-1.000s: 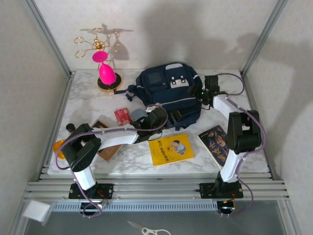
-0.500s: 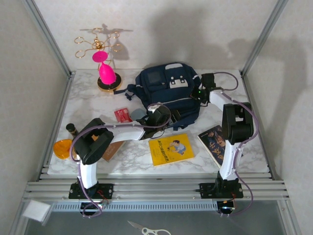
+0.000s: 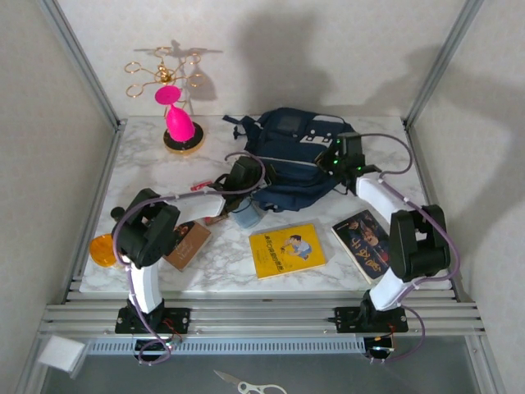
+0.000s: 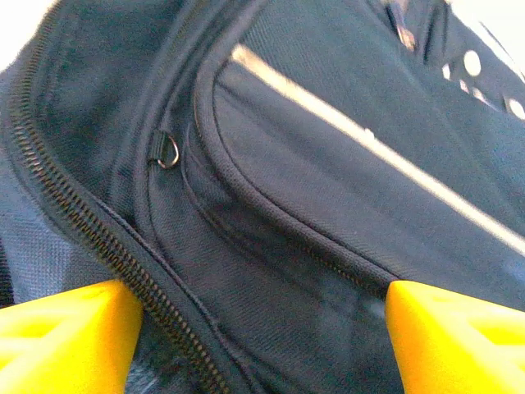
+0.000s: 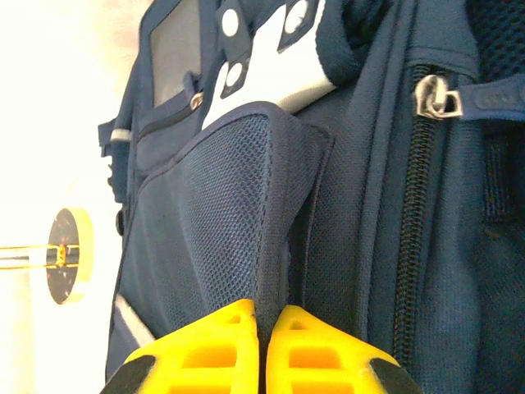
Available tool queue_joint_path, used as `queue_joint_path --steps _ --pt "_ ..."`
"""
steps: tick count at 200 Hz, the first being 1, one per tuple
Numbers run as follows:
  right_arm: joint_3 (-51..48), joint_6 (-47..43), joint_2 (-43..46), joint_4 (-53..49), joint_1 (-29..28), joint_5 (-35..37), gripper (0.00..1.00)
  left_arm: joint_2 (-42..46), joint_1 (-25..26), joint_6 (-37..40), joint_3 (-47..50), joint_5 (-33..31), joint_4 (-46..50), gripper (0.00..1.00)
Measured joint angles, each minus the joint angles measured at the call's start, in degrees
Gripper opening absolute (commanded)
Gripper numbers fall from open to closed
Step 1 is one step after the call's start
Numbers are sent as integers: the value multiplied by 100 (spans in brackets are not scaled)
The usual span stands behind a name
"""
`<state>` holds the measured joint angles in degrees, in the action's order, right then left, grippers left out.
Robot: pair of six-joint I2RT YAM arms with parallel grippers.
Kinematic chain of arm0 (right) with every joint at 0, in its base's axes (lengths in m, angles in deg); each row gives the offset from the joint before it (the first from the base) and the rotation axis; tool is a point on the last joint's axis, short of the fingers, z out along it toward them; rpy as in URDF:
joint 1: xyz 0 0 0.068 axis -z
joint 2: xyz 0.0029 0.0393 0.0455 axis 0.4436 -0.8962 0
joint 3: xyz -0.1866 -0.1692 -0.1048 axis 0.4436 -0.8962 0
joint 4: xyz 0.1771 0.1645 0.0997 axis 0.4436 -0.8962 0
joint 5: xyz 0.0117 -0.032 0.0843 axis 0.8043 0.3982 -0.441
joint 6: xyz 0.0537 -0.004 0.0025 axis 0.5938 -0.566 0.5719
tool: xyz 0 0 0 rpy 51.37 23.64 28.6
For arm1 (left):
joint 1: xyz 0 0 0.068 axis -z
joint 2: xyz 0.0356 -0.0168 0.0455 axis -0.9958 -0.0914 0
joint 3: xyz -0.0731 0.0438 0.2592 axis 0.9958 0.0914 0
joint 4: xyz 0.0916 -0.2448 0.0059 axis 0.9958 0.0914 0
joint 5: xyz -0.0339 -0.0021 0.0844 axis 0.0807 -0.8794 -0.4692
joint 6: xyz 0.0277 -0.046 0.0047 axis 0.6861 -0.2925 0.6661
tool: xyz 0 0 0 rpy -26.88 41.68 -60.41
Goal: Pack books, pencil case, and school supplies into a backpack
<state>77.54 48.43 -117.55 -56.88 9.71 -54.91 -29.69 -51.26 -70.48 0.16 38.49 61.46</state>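
Grip first: shut tight with the right fingers on a mesh fold of the backpack; spread wide with the left fingers astride its zipper. Probably needed a slow, even pull apart to open the mouth. Lay at the back of the tabletop, yellow book lying in front.

From overhead I see the backpack lying at the back of the worktop. My left gripper sits at its left edge and the right gripper is against its right side; whether either is pinching fabric I can't make out from up here. The pencil case lies just in front of the left gripper. The yellow book, dark book and brown book lie along the front, with the orange piece at the left edge.
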Motion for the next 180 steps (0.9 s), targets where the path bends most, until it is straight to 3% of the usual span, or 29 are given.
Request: queue_joint_path --steps 19,46,90,112,133,155,180 --pt "-42 496 -57 155 -483 339 11 2 -417 173 -57 153 63 87" --pt "-22 791 -227 282 -837 330 40 216 -914 304 -55 297 280 91" --pt "-72 286 195 96 -848 302 65 1051 -824 328 103 431 435 91" --pt "-337 -181 881 -186 -610 297 69 1401 -459 291 284 433 592 90" --pt "-719 -527 1268 -302 79 125 67 1504 164 240 337 426 756 88" --pt "-955 -861 981 -422 761 -157 62 1504 848 -24 389 431 793 85" --pt "-975 -1038 326 -374 1078 -586 60 1401 1464 -295 393 420 787 83"
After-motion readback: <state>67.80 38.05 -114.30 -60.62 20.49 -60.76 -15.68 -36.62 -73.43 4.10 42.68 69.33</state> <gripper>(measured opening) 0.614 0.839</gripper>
